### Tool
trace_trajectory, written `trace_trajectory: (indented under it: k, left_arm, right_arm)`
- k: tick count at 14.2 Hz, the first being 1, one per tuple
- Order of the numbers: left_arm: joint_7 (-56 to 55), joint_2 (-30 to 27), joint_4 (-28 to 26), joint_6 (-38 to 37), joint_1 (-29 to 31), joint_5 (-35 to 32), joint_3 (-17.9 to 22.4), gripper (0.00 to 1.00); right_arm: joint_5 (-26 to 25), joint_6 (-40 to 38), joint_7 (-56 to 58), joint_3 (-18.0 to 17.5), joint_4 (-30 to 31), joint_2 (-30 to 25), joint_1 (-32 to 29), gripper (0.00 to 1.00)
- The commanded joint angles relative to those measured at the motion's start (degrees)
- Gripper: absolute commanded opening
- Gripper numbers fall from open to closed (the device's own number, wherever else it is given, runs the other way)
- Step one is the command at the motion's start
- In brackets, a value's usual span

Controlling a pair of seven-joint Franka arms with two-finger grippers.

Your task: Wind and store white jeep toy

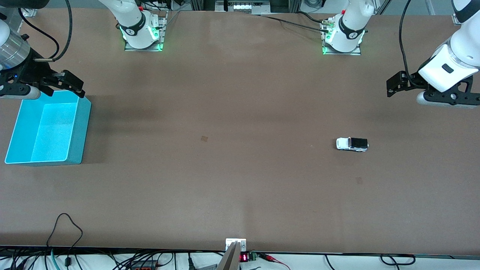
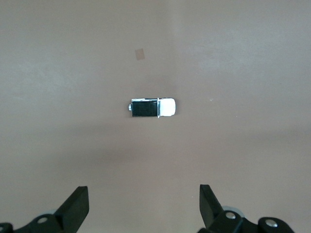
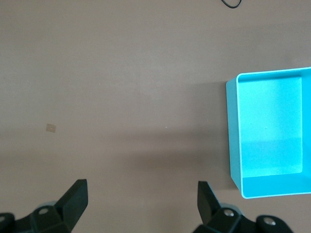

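- Jeep on its wheels on the bare table, toward the left arm's end, black roof section pointing that way, touched by nothing
- Bin, turquoise and open-topped, at the right arm's end, well apart from jeep
- Left gripper up over table at its own end, fingers spread wide, holding nothing
- Right gripper up over table beside bin, fingers spread wide, holding nothing

The white jeep toy stood on the table toward the left arm's end, well apart from the bin at the right arm's end.
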State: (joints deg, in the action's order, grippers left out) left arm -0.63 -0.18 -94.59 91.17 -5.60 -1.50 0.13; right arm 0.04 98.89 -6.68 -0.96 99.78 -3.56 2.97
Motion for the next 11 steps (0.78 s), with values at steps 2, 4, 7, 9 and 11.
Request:
trace_trajectory:
  k: [2, 4, 7, 9, 11]
  left_arm:
    - [0.3, 0.4, 1.1, -1.1, -0.1, -1.1, 0.1, 1.0]
    - [0.3, 0.4, 1.1, -2.6, 0.0, -1.0, 0.1, 1.0]
    - [0.5, 0.3, 1.1, -6.2, 0.1, -0.5, 0.2, 1.0]
    - [1.1, 0.4, 1.1, -8.0, 0.1, -0.5, 0.1, 1.0]
    - [0.8, 0.6, 1.1, -10.1, -0.5, -0.4, 0.1, 1.0]
  right_arm:
    - [0.3, 0.6, -0.4, -0.5, 1.4, -1.3, -0.7, 1.0]
    - [0.3, 0.6, -0.4, -0.5, 1.4, -1.3, -0.6, 1.0]
    - [0.3, 0.5, -0.4, -0.5, 1.4, -1.3, -0.7, 1.0]
    - [0.3, 0.4, -0.4, -0.5, 1.4, -1.3, -0.6, 1.0]
    - [0.3, 0.4, -0.4, -0.5, 1.4, -1.3, -0.7, 1.0]
